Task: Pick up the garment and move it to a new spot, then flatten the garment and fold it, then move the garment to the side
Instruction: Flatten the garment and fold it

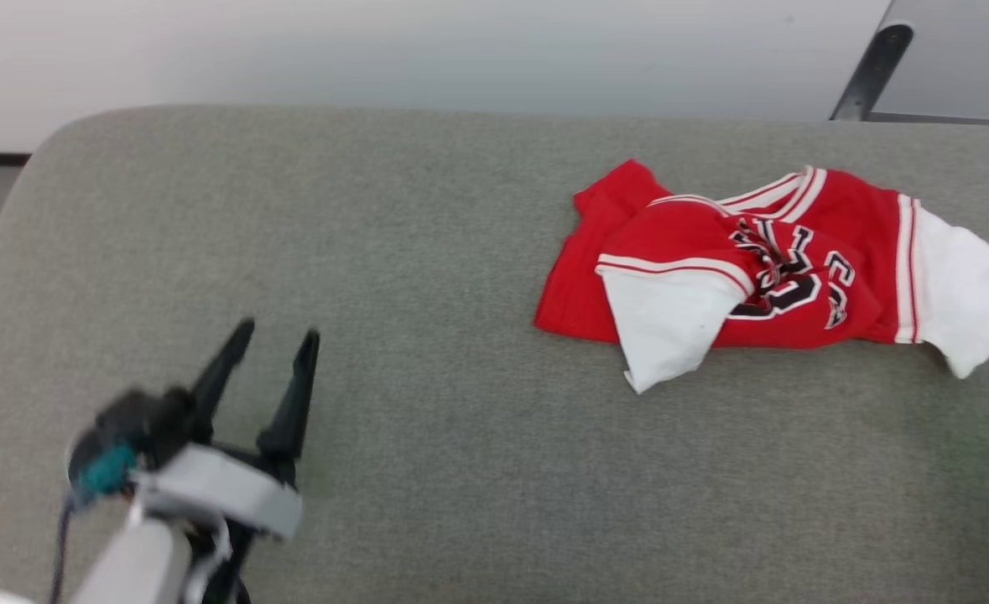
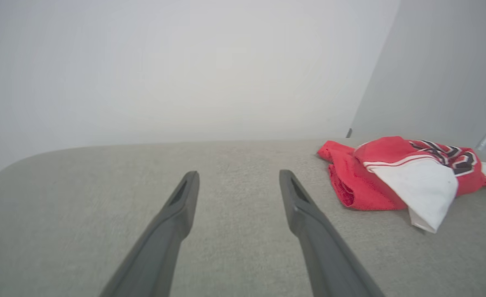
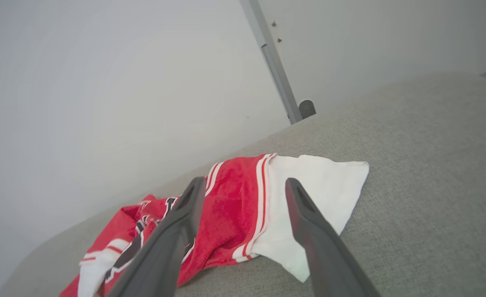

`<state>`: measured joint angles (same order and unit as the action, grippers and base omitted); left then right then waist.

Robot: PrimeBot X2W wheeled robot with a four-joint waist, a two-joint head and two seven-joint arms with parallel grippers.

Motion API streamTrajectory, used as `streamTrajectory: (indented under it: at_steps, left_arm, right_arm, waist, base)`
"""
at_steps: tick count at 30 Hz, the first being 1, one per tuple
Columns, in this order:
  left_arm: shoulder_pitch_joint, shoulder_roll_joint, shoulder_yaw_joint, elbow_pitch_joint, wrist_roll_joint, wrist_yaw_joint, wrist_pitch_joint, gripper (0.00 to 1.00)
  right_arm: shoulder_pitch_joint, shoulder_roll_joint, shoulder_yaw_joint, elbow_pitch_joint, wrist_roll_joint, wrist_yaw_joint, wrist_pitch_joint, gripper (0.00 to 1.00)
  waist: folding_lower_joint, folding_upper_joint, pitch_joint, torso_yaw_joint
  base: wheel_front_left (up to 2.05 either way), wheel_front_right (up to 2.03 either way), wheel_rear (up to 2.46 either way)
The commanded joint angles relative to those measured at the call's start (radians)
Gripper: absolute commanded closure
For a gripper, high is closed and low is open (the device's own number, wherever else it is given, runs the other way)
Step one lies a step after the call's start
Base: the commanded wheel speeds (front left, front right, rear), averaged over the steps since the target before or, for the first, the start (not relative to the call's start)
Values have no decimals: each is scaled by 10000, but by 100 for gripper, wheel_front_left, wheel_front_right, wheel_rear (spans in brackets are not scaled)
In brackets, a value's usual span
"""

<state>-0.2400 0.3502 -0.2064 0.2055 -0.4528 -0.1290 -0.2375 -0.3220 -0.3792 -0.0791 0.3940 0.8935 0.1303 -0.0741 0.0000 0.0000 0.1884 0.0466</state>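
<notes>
Spread wide, the two long dark fingers of the left gripper (image 1: 278, 334) are held over bare upholstery, with nothing gripped, well apart from the garment (image 1: 679, 231) to its right. The garment is seen crumpled on the far right part of a grey, coarsely woven padded surface (image 1: 460, 436) with a rounded corner. Its cloth is soft red jersey, with white sleeve ends, red-and-white striped trim and black-and-white lettering bunched in folds. One white sleeve is folded across the red front; the other is spread flat towards the right. A plain pale wall is seen behind, and a slanted grey metal bar (image 1: 871, 71) at the upper right. The right gripper (image 3: 245, 182) is likewise parted and empty, its fingers framed over the flat sleeve's striped seam; no cloth is touched.
</notes>
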Motion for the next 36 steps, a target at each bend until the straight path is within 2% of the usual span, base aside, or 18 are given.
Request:
streamTrajectory:
  at_steps: [1,5,9,15,20,25,30,36]
  left_arm:
    - [-247,131,-72,-78,-109,-27,79,0]
    - [-1441,1002,-870,-468,-509,-27,1147,0]
    - [-3043,1514,-1819,-544,-1468,-27,3013,0]
    - [-5136,1178,-2822,538,-3730,-15,6606,0]
    - [-6183,698,-3746,1812,-4565,-15,8874,0]
    - [-6739,168,-4063,2896,-5223,-15,9763,0]
    - [-7072,-259,-3748,3923,-6162,11,10380,0]
    - [-7376,-471,-3598,4492,-6677,-11,10693,0]
  right_arm:
    - [225,-106,224,-220,-271,7,-2,0]
    - [1017,-376,1195,-1627,-1820,7,-98,0]
    - [1552,-163,1718,-2732,-2583,6,-70,0]
    - [1921,253,2156,-3787,-3356,6,-11,0]
    - [1885,485,2227,-4114,-3827,6,-99,0]
    - [1615,739,2330,-4045,-3947,6,-253,0]
    - [1407,894,2479,-3871,-3959,6,-447,0]
    - [1221,925,2553,-3629,-3937,6,-670,0]
  waist:
    - [0,0,-126,-150]
    - [0,0,-224,-389]
    - [0,0,-183,-647]
    - [0,0,121,-1102]
    - [0,0,443,-1534]
    - [0,0,869,-1968]
    - [0,0,1262,-2324]
    - [0,0,1528,-2506]
  base:
    - [0,0,0]
    - [0,0,0]
    - [0,0,0]
    - [0,0,0]
    - [0,0,0]
    - [0,0,0]
    - [0,0,0]
    - [0,0,0]
